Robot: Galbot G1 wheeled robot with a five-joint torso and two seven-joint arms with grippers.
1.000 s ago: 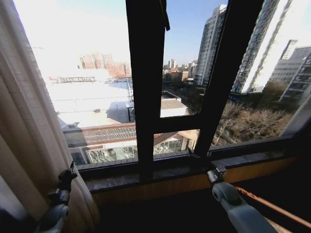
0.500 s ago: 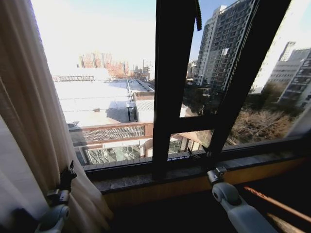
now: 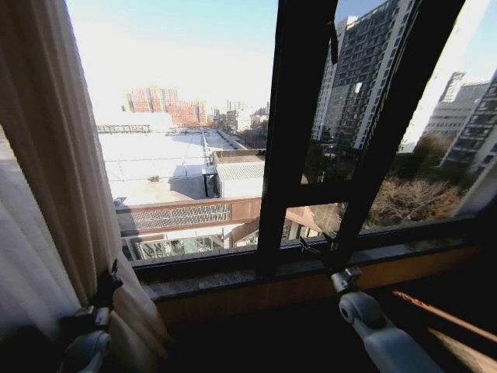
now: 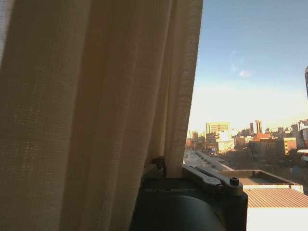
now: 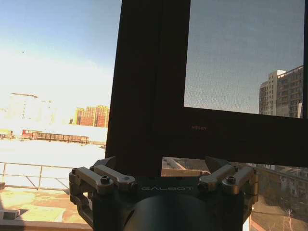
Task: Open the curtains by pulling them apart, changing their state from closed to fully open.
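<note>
Pinching the curtains [image 3: 54, 202] at your far left, your left gripper [image 3: 105, 291] has fingers closed on fabric; right gripper [image 3: 344, 277] sits near the window frame [image 3: 299, 132], fingers spread, empty.

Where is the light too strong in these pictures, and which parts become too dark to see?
Head view: sky and snowy roofs are washed out; the window frame and wall below the sill are nearly black. Left wrist view: the curtains glow, lit from behind. Right wrist view: glare low in the sky, and the right claw is in shadow.
</note>
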